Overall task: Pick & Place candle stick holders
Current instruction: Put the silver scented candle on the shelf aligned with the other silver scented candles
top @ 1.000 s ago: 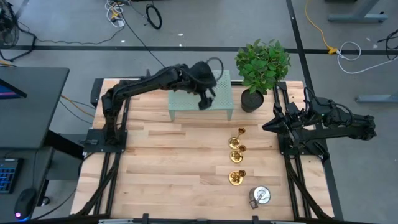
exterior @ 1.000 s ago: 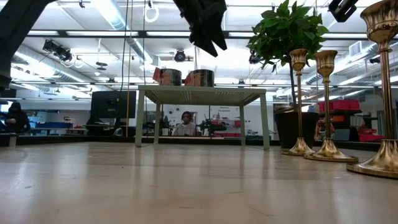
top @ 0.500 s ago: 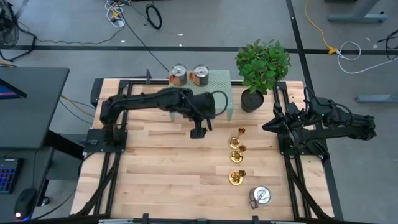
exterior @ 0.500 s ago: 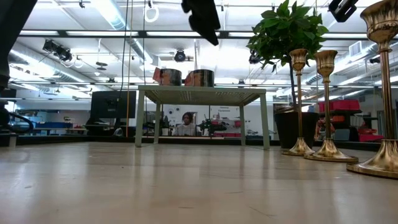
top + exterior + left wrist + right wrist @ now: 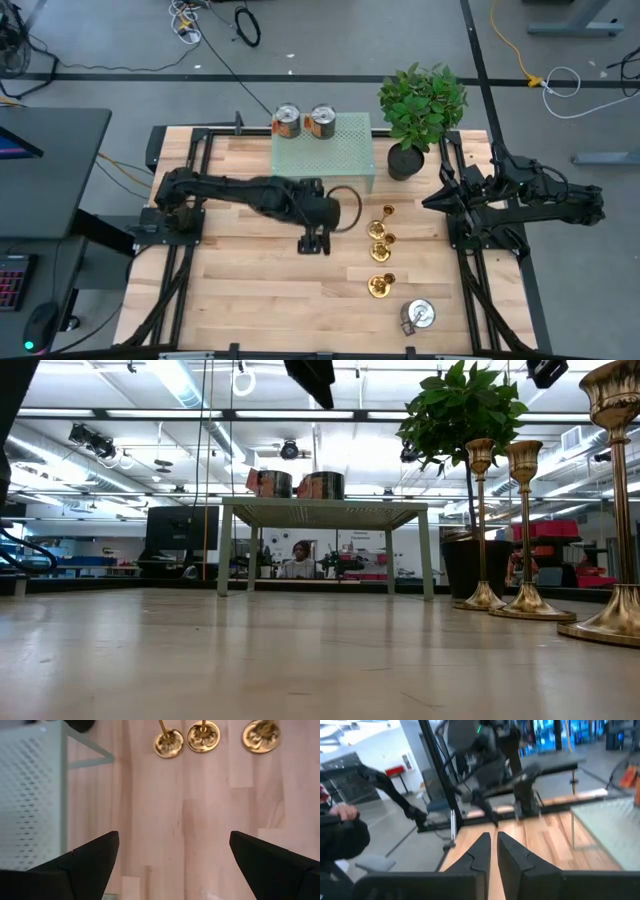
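Note:
Three gold candle stick holders (image 5: 385,213) (image 5: 379,238) (image 5: 381,285) stand upright on their round bases in a row at the table's right middle. They also show at the right of the low view (image 5: 482,530) (image 5: 525,530) (image 5: 620,510) and in the left wrist view (image 5: 168,745) (image 5: 203,736) (image 5: 260,735). My left gripper (image 5: 314,243) hangs open and empty above the table's middle, left of the row, fingers pointing down (image 5: 175,865). My right gripper (image 5: 430,203) waits shut at the right edge (image 5: 492,852).
A pale green perforated stand (image 5: 345,160) at the far middle carries two tin cans (image 5: 287,121) (image 5: 321,121). A potted plant (image 5: 420,105) stands to its right. Another tin can (image 5: 417,316) lies near the front right. A person (image 5: 298,557) sits far behind the table.
My left gripper has drawn away from the green stand toward the table's near edge, ending over the table's middle left of the candle stick holders. The two cans on the stand, earlier covered by the arm in the high view, now show.

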You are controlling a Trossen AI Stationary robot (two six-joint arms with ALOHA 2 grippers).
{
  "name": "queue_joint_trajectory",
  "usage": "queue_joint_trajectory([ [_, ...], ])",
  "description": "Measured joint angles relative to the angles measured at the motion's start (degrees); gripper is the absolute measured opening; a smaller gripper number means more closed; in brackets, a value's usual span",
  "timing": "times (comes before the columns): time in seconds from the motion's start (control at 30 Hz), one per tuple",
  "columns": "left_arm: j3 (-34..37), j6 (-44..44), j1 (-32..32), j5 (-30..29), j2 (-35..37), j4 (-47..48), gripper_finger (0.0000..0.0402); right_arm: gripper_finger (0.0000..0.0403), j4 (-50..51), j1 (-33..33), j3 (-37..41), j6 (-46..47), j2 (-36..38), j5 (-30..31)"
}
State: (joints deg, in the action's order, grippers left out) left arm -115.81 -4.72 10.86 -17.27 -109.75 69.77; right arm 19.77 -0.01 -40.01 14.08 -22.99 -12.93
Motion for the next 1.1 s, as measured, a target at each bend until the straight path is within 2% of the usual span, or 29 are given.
queue_joint_trajectory([
  [0.2, 0.0, -4.1, 4.9, -7.6, 0.0, 0.5, 0.0390, 0.0037, -6.8, 0.0, 0.0, -2.5, -0.3, 0.0],
  [0.3, 0.3, -7.1, 7.4, -10.6, 0.1, 1.0, 0.0390, 0.0037, -6.6, 0.0, 0.0, 0.2, -0.3, -0.7],
  [0.53, 12.1, -15.2, 12.0, -21.4, 1.2, -3.9, 0.0390, 0.0037, -1.9, 0.6, 0.0, 6.0, -3.4, -9.9],
  [0.6, 16.1, -18.8, 13.1, -23.5, 2.3, -5.2, 0.0390, 0.0037, 0.0, 1.9, 0.0, 7.1, -5.1, -10.5],
  [0.83, 26.2, -21.5, 16.6, -28.3, 7.4, -17.9, 0.0390, 0.0037, 1.7, 10.4, 0.0, 9.1, -13.9, -10.3],
  [1.03, 31.0, -21.7, 18.1, -32.2, 10.2, -24.2, 0.0390, 0.0037, 4.3, 20.5, 0.1, 18.8, -19.7, -7.9],
  [1.1, 32.2, -21.7, 18.1, -32.3, 11.0, -24.8, 0.0390, 0.0037, 3.2, 24.5, 0.0, 22.6, -21.4, -5.5],
])
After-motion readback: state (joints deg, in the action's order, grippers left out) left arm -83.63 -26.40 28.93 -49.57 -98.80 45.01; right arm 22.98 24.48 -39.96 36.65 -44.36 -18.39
